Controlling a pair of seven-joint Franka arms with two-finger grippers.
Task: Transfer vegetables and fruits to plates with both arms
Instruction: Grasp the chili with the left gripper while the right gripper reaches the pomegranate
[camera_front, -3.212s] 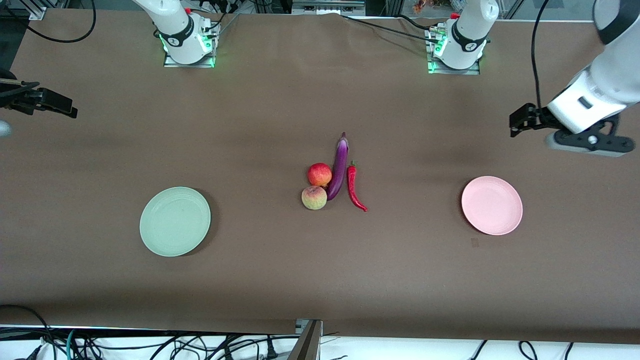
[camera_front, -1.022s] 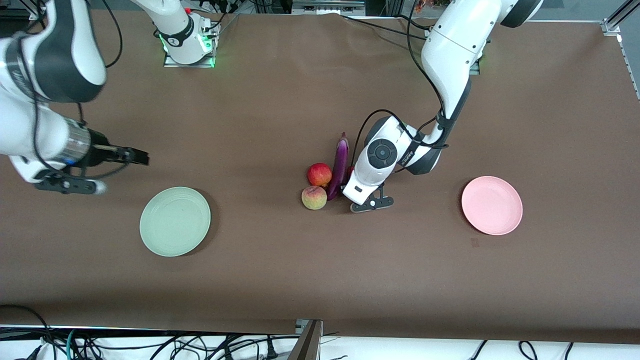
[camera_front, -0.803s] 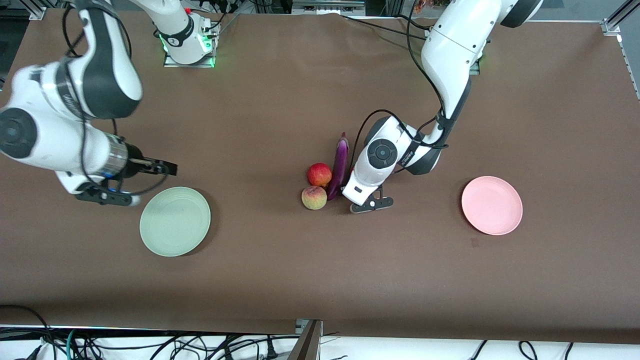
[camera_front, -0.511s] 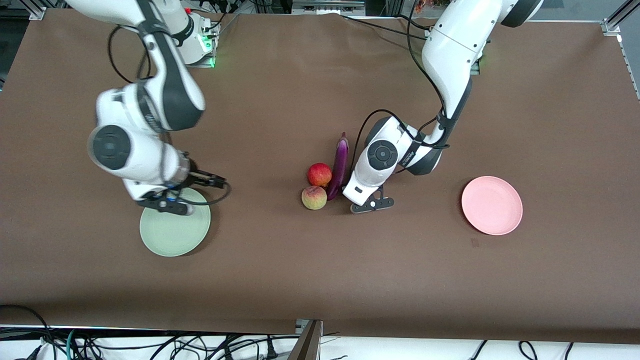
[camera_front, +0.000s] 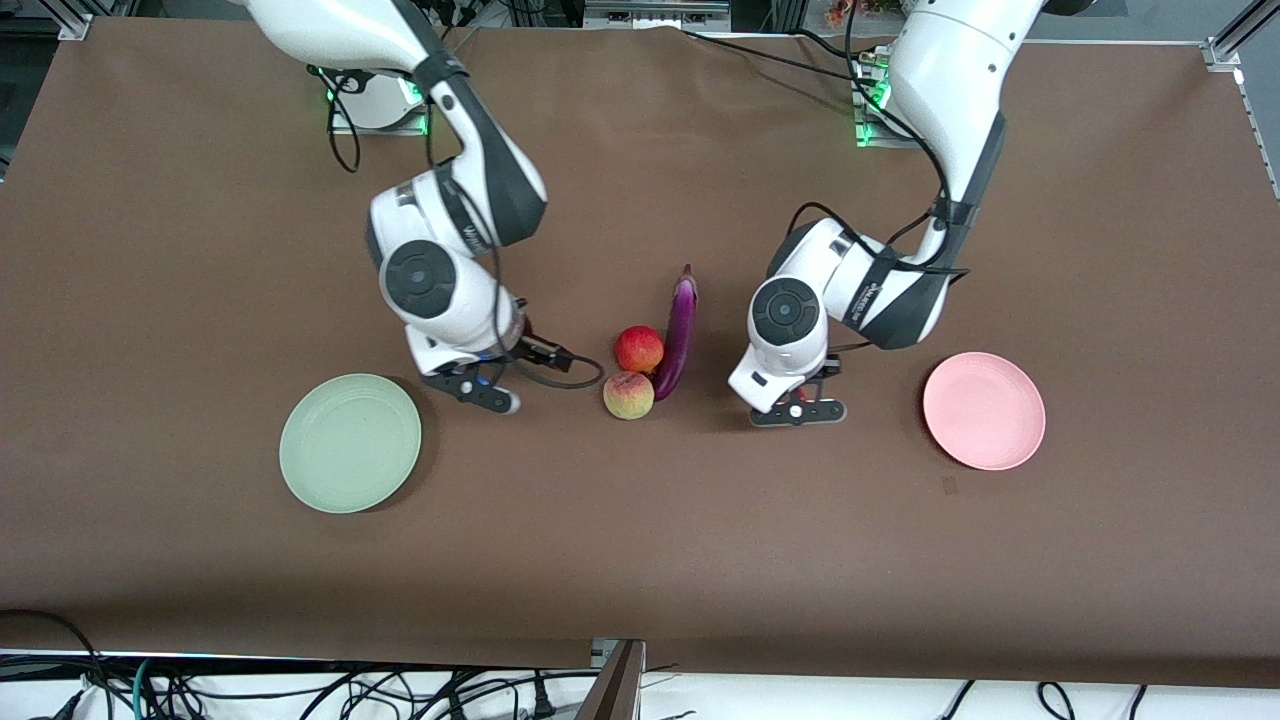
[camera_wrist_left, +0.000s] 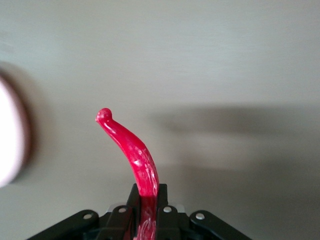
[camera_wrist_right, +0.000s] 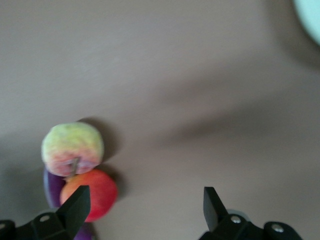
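The thin, curved, glossy red chili pepper (camera_wrist_left: 132, 152) is clamped between the fingers of the left gripper (camera_wrist_left: 147, 210), its free tip curling out past them above the bare tabletop. In the front view that gripper (camera_front: 795, 400) hangs over the table between the long, slim, glossy purple eggplant (camera_front: 678, 335) and the round, shallow pale pink plate (camera_front: 984, 410), and the arm's wrist hides the pepper there.

The eggplant lies on the table with its dark stem pointing toward the robots' bases. Just beside it, toward the right arm's end, sit the small round red apple (camera_front: 639, 348) and the yellowish-pink peach (camera_front: 628, 395), the peach nearer the front camera and touching or nearly touching the apple.

The right gripper (camera_wrist_right: 145, 205), fingers spread wide and holding nothing, is over the table with the peach and apple ahead of it; in the front view it (camera_front: 480, 375) hovers between the fruits and the round, shallow pale mint green plate (camera_front: 350, 443).

Everything rests on a flat brown table covering (camera_front: 640, 560). Black cables (camera_front: 200, 685) trail along the table edge nearest the front camera.
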